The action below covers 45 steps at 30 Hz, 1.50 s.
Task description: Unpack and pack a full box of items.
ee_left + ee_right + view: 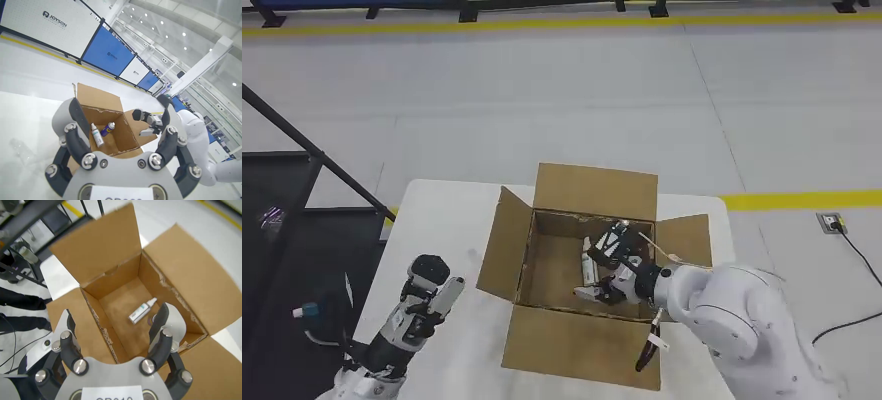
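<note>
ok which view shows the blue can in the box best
The left wrist view: the blue can shows plainly on the box floor beside the white bottle. In the right wrist view a finger of the right gripper covers all but a sliver. In the top view I cannot pick it out.

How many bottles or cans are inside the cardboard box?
2. A white spray bottle lies on the floor of the cardboard box; a blue spray can stands beside it, nearer a corner. Parts of the floor are hidden, so more may be there.

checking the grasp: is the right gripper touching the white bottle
Apart. Left wrist view: right gripper hangs near the box rim, white bottle lies on the box floor.
</note>
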Motion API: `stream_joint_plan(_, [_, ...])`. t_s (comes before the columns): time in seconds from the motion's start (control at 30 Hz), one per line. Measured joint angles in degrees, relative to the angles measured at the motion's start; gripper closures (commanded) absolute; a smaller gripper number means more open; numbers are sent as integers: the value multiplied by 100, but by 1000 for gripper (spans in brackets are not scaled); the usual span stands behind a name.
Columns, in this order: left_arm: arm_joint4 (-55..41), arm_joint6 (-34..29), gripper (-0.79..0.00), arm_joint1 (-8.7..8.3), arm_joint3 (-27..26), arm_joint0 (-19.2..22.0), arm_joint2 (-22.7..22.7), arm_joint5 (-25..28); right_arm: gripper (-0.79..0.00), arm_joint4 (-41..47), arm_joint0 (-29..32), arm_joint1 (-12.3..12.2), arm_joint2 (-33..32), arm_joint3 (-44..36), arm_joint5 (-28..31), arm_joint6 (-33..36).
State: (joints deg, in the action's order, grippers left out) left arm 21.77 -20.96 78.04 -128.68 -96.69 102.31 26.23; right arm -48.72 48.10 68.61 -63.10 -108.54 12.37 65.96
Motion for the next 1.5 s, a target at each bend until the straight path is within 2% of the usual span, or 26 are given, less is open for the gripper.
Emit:
stream_joint_plan(0.13, [-36, 112, -785, -13, 94, -184, -86, 318, -785, -130, -492, 98, 435, 907, -423, 133])
stream_joint_plan(0.27, [-97, 266, -785, -26, 175, -154, -191, 406, -785, -600, -721, 167, 710, 1515, -763, -124])
stream_joint_plan(0.37, [-95, 287, -785, -40, 194, -120, -224, 400, -785, -781, -756, 185, 749, 1766, -791, -429])
stream_joint_plan(0.5, [-205, 319, -785, -58, 240, -93, -258, 388, -785, -1054, -782, 190, 792, 1959, -808, -482])
stream_joint_plan(0.6, [-548, 245, -785, -79, 329, -80, -282, 582, -785, -1248, -806, 203, 834, 2108, -805, -615])
stream_joint_plan(0.9, [-549, 235, -785, -81, 337, -79, -268, 588, -637, -1320, -1024, 316, 1051, 2776, -808, -861])
stream_joint_plan(0.93, [-550, 235, -785, -81, 337, -79, -268, 588, -591, -1348, -1051, 331, 1074, 2842, -833, -913])
stream_joint_plan(1.03, [-550, 235, -785, -81, 337, -79, -268, 588, -526, -1349, -1131, 379, 1134, 3040, -895, -1042])
stream_joint_plan(1.07, [-550, 235, -785, -81, 337, -79, -268, 588, -468, -1330, -1158, 397, 1145, 3102, -923, -1081])
stream_joint_plan(1.17, [-547, 239, -785, -81, 340, -79, -264, 585, -486, -1258, -1209, 432, 1157, 3236, -934, -1121])
stream_joint_plan(1.23, [-382, 339, -785, -81, 356, -83, -184, 425, -477, -1211, -1230, 450, 1159, 3287, -919, -1134])
stream_joint_plan(1.3, [172, 555, -785, -74, 340, -119, -155, -14, -480, -1148, -1234, 465, 1148, 3328, -897, -1157])
stream_joint_plan(1.4, [733, 825, -785, -57, 389, -170, -300, -497, -517, -1078, -1229, 477, 1119, 3373, -851, -1167])
stream_joint_plan(1.5, [1024, 830, -785, -58, 515, -107, -482, -717, -517, -1008, -1219, 487, 1084, 3393, -807, -1179])
